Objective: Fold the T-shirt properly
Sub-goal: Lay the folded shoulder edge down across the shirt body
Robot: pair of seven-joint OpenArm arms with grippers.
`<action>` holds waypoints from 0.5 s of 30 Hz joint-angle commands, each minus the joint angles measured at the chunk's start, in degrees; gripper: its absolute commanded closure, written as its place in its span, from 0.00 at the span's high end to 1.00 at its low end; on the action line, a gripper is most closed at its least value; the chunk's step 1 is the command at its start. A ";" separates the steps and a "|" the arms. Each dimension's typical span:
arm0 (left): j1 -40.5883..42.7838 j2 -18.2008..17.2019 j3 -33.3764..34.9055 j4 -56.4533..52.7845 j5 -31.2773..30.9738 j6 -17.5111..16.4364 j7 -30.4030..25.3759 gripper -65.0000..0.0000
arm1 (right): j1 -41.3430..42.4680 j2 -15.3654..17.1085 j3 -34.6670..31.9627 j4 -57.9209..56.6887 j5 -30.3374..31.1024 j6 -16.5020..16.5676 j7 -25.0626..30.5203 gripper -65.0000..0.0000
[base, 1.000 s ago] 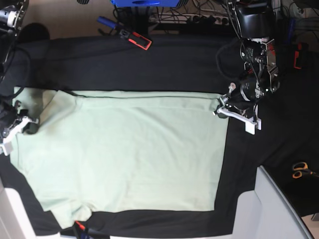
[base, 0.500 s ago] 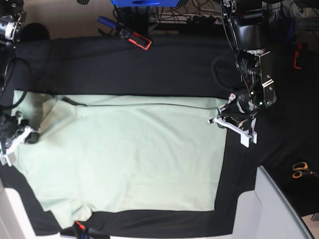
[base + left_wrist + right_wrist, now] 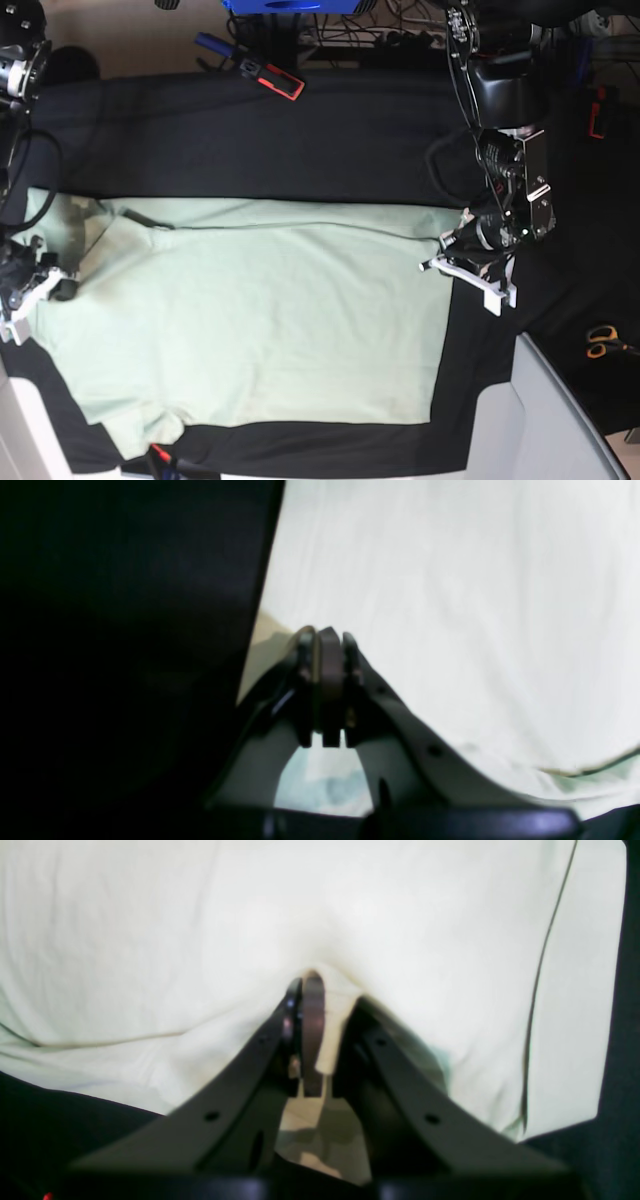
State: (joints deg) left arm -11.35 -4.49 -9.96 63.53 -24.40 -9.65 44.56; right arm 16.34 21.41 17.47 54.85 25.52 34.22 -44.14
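Lay spread on the black tablecloth point(image 3: 300, 130) over the table: the T-shirt point(image 3: 260, 320), one long fold begun along its far edge, much folding left. Gripped at both ends of that edge. At the hem corner, left gripper point(image 3: 447, 262), jaws clamped on the T-shirt. At the sleeve end, right gripper point(image 3: 45, 283), jaws clamped on the T-shirt too. Both low, arms reaching inward.

This looks like a robotics lab: a tabletop point(image 3: 330, 130) draped in black cloth with robot arms point(image 3: 510, 150) at its sides, tangled cables point(image 3: 400, 35) and a power strip point(image 3: 420, 40) behind it, and orange-handled scissors point(image 3: 603, 342) lying near one edge.
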 commanded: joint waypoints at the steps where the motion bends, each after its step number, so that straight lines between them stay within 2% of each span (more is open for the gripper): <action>1: -1.70 -0.48 0.07 -0.01 -0.61 -0.42 -0.73 0.00 | 1.73 1.23 0.06 0.93 0.81 0.20 1.37 0.00; 13: -3.28 -0.48 0.07 -3.00 -0.61 -0.50 -0.73 0.00 | 5.07 1.40 -0.11 -2.50 0.72 0.29 2.16 0.00; 15: -3.28 -0.65 0.07 -3.00 -0.52 -0.50 -0.73 0.00 | 5.77 1.67 -2.93 -4.43 0.72 0.29 3.92 0.00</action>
State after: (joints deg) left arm -13.19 -4.51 -9.96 59.55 -24.27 -9.67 44.56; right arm 20.51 22.11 14.52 49.65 25.34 34.17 -41.12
